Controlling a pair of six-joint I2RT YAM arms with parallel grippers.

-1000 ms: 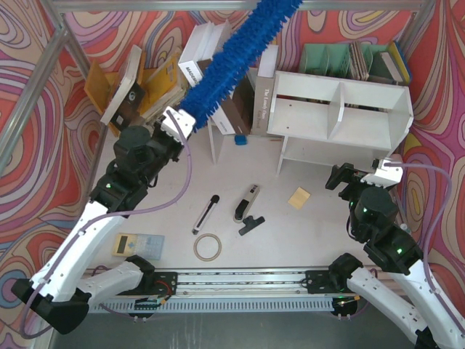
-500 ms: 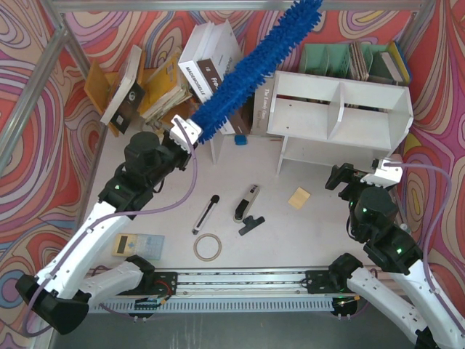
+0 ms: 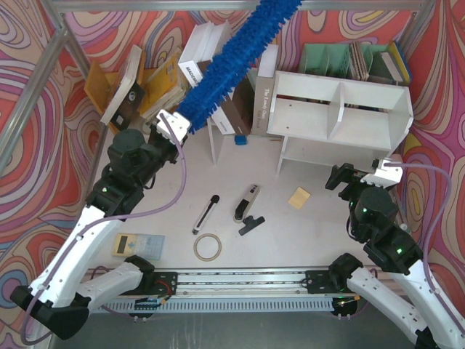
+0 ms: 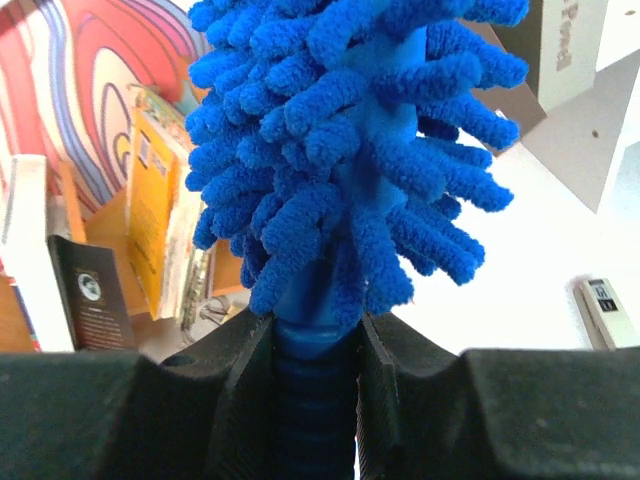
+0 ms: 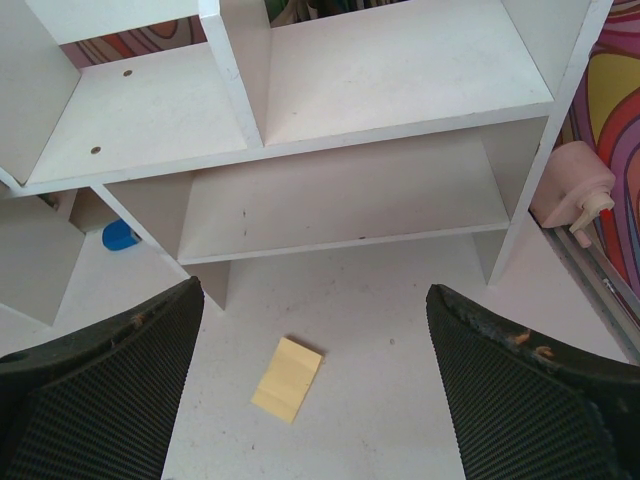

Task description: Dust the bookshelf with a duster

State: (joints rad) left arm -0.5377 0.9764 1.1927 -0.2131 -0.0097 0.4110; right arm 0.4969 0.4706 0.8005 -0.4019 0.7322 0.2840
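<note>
The left end effector point(image 3: 168, 125) clamps the long fluffy blue microfibre duster point(image 3: 234, 57), the right end effector point(image 3: 349, 177) stands apart and empty, and the wide white two-tier board bookshelf point(image 3: 363, 98) is seemingly not yet dusted.

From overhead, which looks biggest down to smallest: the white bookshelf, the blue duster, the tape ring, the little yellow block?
1. bookshelf: covers the most area.
2. duster: long, but held up nearer the camera, so probably flattered.
3. tape ring.
4. yellow block: only a little smaller than the ring, close call.
</note>
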